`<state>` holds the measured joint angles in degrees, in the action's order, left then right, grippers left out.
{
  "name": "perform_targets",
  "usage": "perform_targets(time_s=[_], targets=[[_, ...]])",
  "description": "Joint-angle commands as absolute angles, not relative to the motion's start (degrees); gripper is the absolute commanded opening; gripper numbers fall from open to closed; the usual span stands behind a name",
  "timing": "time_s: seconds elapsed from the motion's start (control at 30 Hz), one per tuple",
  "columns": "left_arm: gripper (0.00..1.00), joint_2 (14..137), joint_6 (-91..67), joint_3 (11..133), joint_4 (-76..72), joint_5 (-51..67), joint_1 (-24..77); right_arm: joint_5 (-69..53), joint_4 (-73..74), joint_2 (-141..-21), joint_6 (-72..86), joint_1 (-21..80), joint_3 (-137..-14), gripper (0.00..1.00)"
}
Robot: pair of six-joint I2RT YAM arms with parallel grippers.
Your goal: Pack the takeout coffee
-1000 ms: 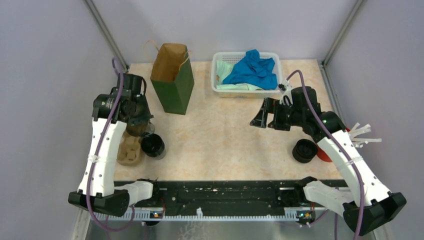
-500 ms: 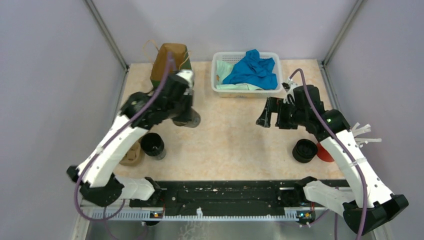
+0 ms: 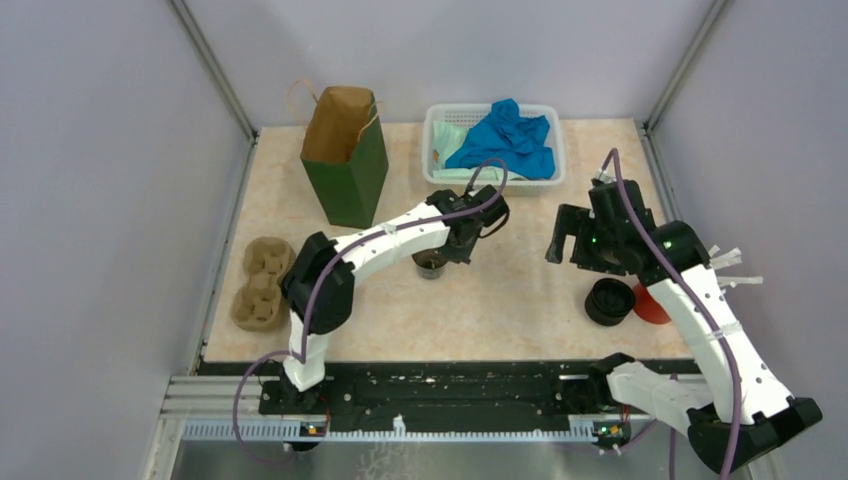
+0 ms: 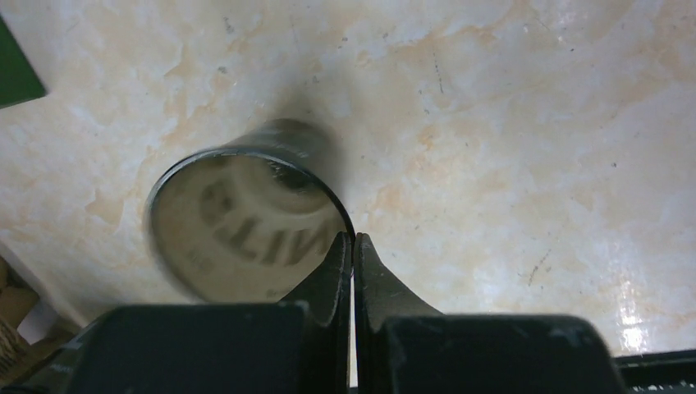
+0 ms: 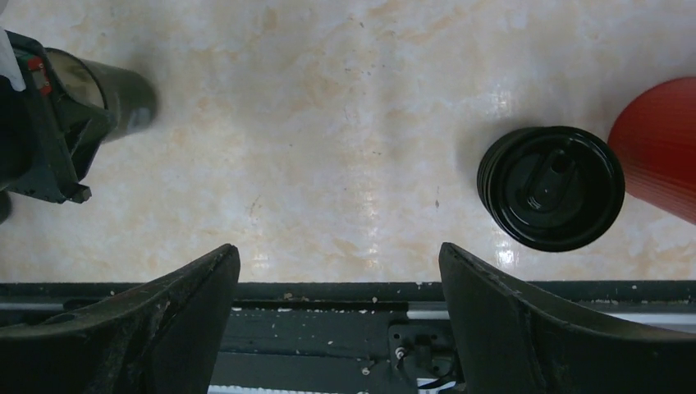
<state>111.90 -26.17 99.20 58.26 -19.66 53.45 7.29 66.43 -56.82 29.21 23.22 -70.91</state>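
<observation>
The scene is lit brightly and evenly from above, and only soft, short shadows are cast. White glare patches are seen on the glossy marbled beige tabletop (image 5: 373, 209) in both wrist views. The open-topped clear plastic cup (image 4: 246, 222) is smeared by blur in the left wrist view and ringed by a diffuse shadow. The stack of black plastic lids (image 5: 550, 187) is rendered sharply. The fingers (image 5: 156, 328) of the right gripper (image 5: 338, 254) are seen as dark, soft-edged shapes.
</observation>
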Motion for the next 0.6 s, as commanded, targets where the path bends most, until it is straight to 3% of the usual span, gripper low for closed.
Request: perform_targets(time_s=[0.0,0.57], targets=[[0.00,113.5,-24.2,102.6,54.2,-20.8,53.5,10.8,70.0,-57.4,33.0,23.7,-70.0,0.89],[0.03,112.5,-22.9,102.1,52.7,-17.4,53.8,13.1,72.3,-56.3,34.3,23.6,-66.8,0.83]])
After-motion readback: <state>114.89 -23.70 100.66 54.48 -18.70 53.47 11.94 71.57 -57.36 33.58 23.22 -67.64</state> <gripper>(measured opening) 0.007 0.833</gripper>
